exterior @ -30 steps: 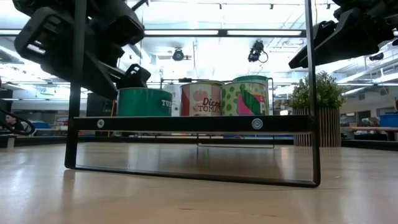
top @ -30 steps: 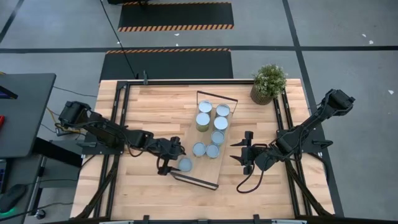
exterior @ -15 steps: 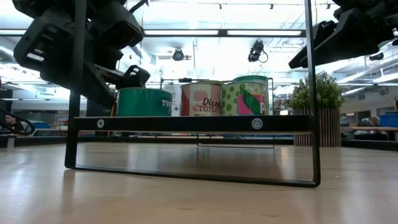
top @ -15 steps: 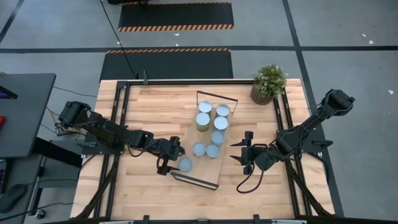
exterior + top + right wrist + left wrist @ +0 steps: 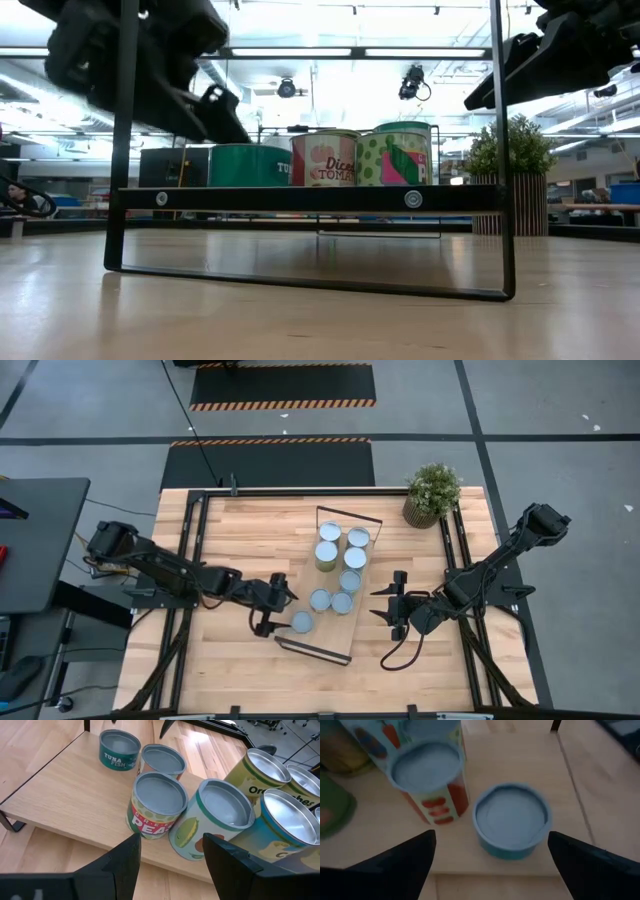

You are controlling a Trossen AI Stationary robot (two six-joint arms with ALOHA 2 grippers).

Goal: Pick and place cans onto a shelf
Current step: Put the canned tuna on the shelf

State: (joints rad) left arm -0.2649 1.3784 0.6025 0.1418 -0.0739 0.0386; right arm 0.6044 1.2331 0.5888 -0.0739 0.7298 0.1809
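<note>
The tuna can (image 5: pixel 302 622) now sits on the shelf (image 5: pixel 330 635), at the near end by the wire frame, a shade further onto the board than a second ago. The left claw (image 5: pixel 272 611), fingers spread wide and empty, has drawn back just clear of it. That's eight cans (image 5: pixel 340 565) on the board. The right claw (image 5: pixel 391 605) waits partly open, holding nothing, near the table's right side.

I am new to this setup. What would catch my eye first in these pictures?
Probably the cluster of cans standing on the light-wood shelf at the table's middle. The left gripper, open, sits beside the short tuna can at the shelf's near end, and a potted plant marks the far right corner.
</note>
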